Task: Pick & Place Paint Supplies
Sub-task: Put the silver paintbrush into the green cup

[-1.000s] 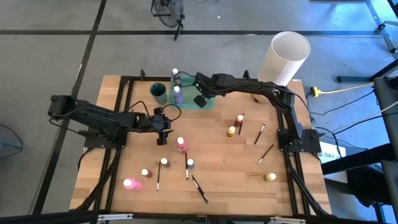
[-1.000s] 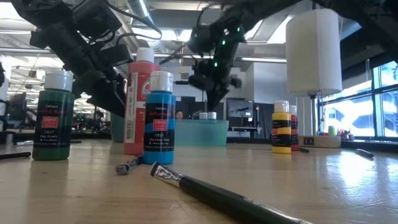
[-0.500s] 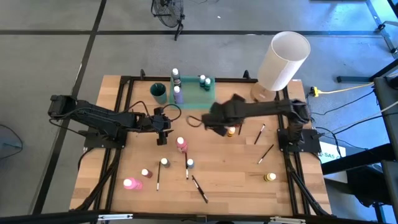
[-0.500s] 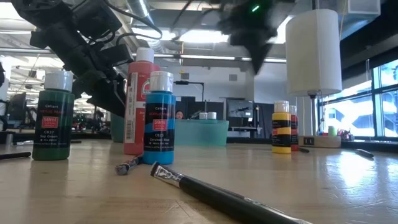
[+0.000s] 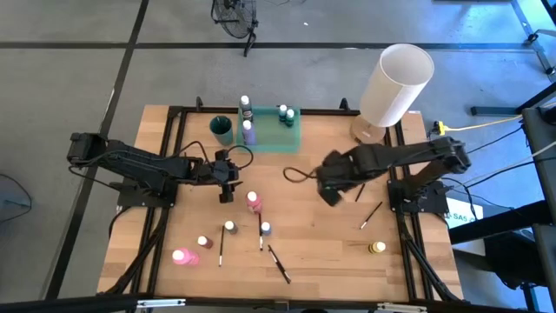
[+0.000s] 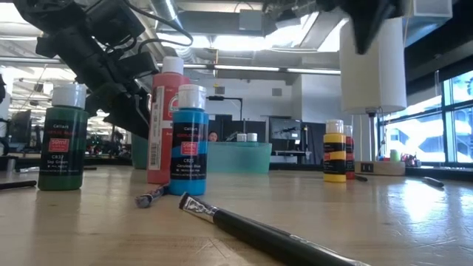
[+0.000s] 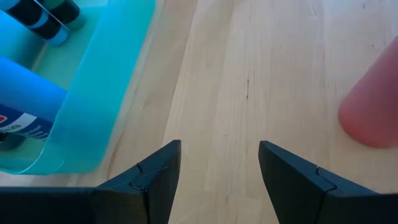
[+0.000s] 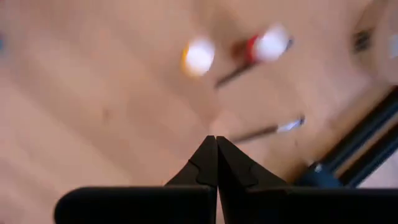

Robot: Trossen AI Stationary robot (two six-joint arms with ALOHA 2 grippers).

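Note:
Small white-capped paint bottles stand about the table: a pink one [image 5: 254,202], a yellow one [image 5: 376,248], a blue one [image 6: 188,140] and a green one [image 6: 63,137]. Thin dark paintbrushes [image 5: 278,263] lie flat among them. Several bottles [image 5: 248,130] stand in the translucent green tray [image 5: 271,141] at the far edge. My left gripper [image 5: 226,184] hangs open over bare wood between tray and pink bottle [image 7: 373,106]. My right gripper [image 5: 328,189] is shut and empty, high above an orange bottle [image 8: 198,56] and a red one [image 8: 267,43].
A big white cylindrical lamp [image 5: 395,83] stands at the far right corner. A dark green cup [image 5: 221,128] sits left of the tray. More brushes [image 5: 372,214] lie toward the right edge. A pink bottle [image 5: 184,256] stands upright near the front left.
My right gripper has left the tray and swung toward the table's right and near side, rising as it went and turning about. It stayed shut with nothing in it. The left arm kept still.

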